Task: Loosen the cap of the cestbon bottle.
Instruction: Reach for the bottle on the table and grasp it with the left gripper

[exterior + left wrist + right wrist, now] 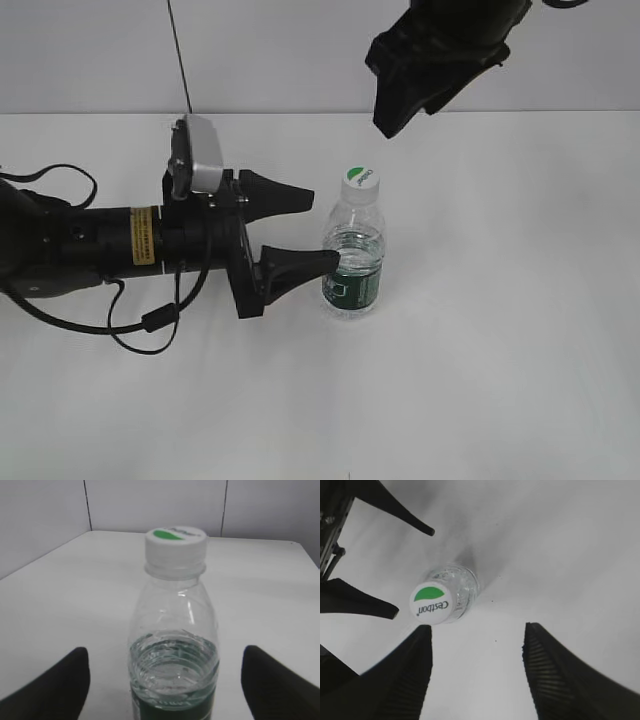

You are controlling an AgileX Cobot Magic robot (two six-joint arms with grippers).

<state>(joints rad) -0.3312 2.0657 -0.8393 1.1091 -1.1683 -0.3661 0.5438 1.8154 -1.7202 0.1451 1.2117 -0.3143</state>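
Observation:
The cestbon bottle point(352, 262) stands upright on the white table, clear, partly filled with water, with a dark green label low down. Its cap point(360, 180), white and half green on top, is on the neck. My left gripper point(320, 230) lies level at mid-body height, open, the fingertips still just short of the bottle. The left wrist view shows the bottle point(175, 655) and cap point(176, 542) centred between the open fingers point(165, 651). My right gripper point(477, 629) is open and empty, high above; the cap point(431, 603) is beside its left finger.
The white table point(500, 350) ends at a pale wall at the back. The left arm's black cables point(140, 325) loop on the table at the left. The right arm point(430, 50) hangs over the back of the table, above and right of the bottle.

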